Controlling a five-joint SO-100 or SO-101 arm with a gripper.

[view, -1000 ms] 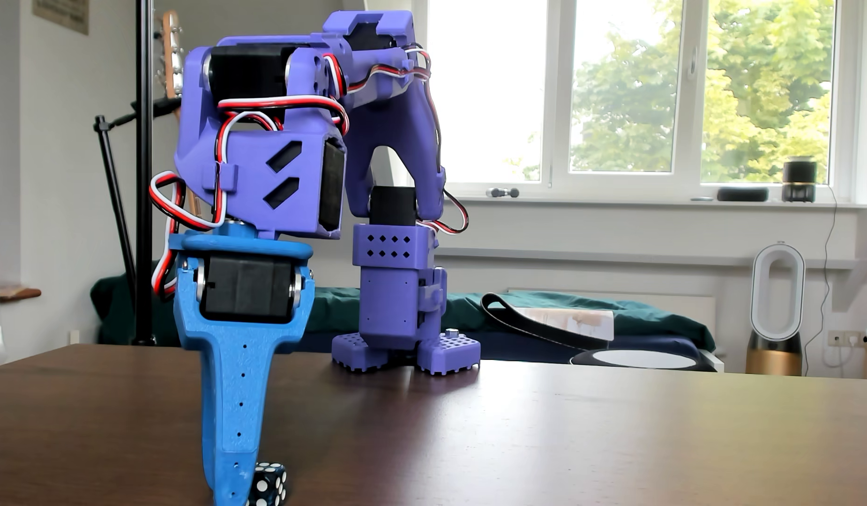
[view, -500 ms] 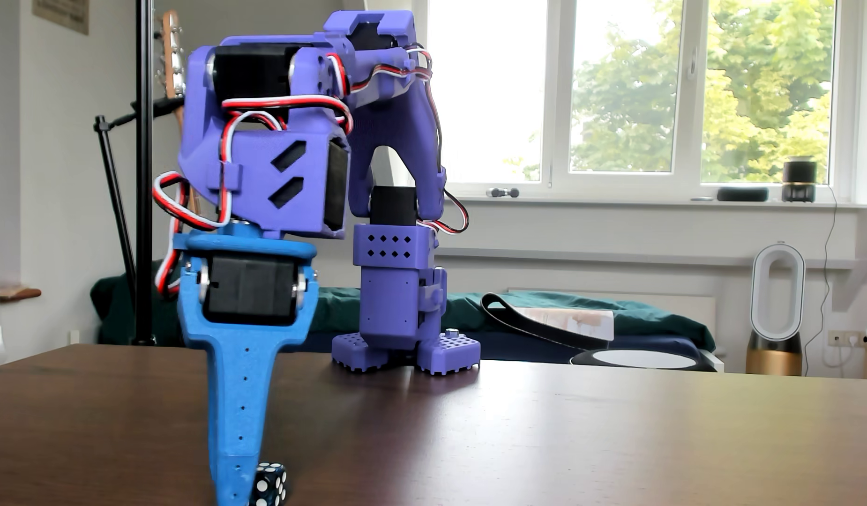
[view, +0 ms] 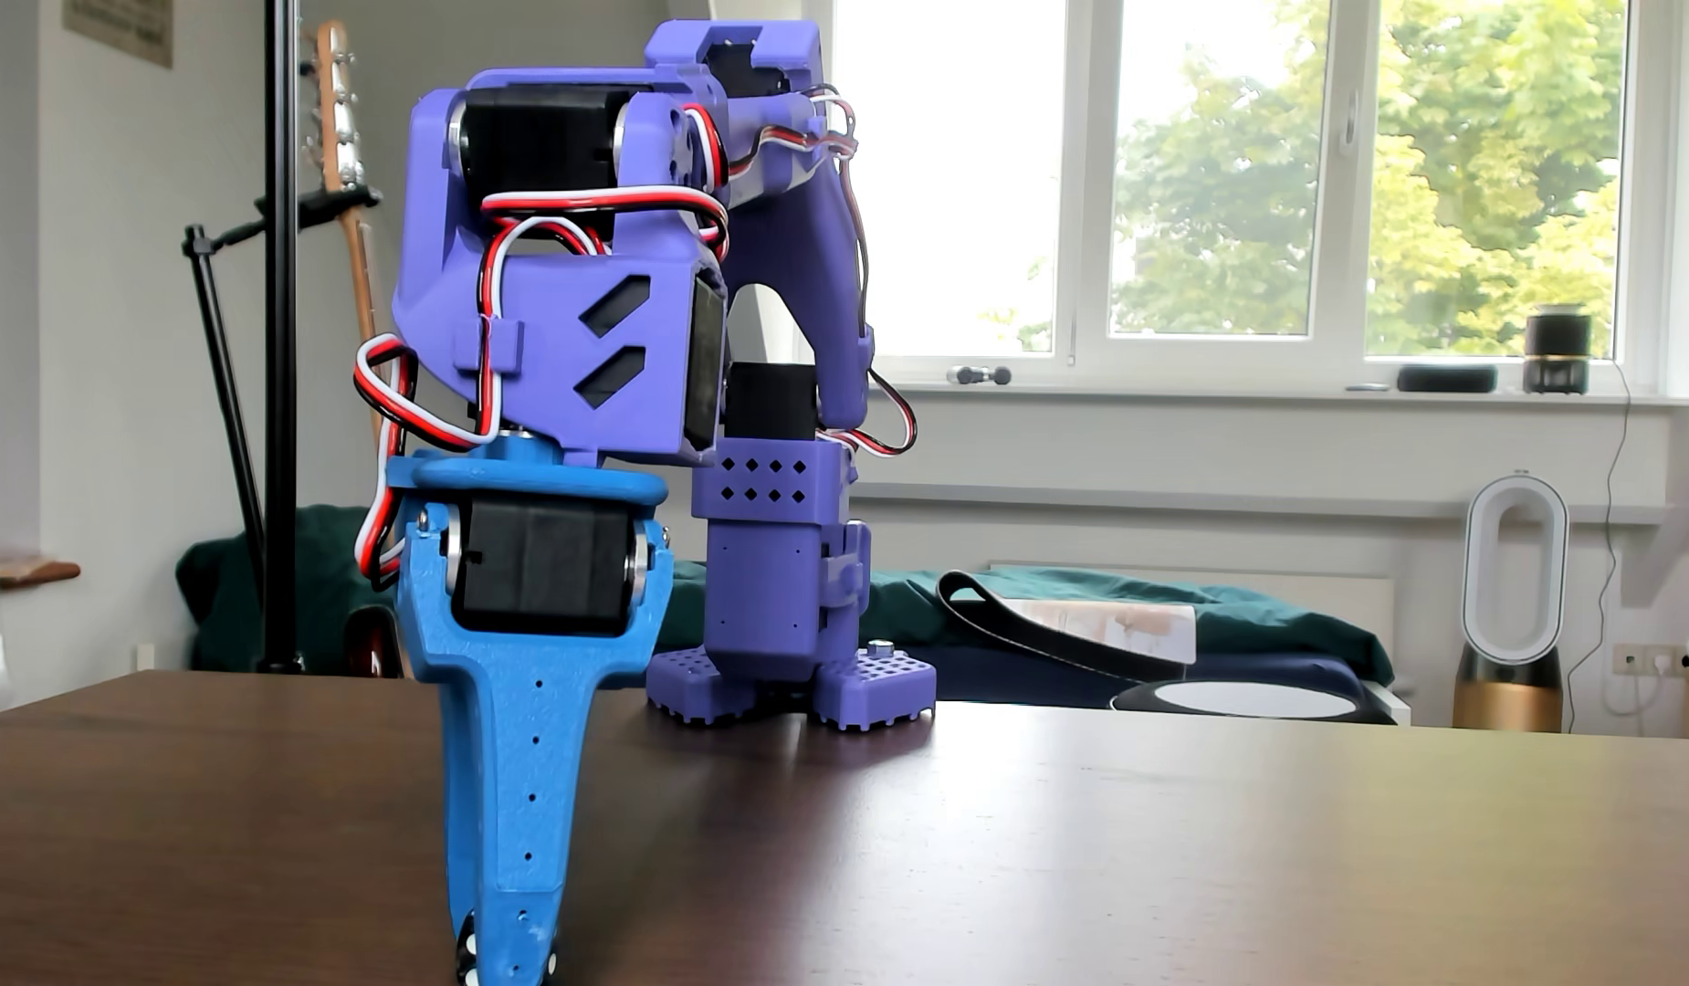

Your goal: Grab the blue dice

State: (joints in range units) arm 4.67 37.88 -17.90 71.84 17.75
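Note:
The bright blue gripper points straight down, its tip at the dark brown table near the front edge of the view. Its broad finger faces the camera and hides the other finger behind it. The blue dice is a small dark cube with white pips. It sits at the fingertip on the table, mostly hidden behind the finger, with only its left edge and a sliver on the right showing. I cannot tell whether the jaws are closed on it.
The purple arm's base stands at the table's far edge, behind and to the right of the gripper. A black stand pole rises at the back left. Bare tabletop stretches to the right of the gripper.

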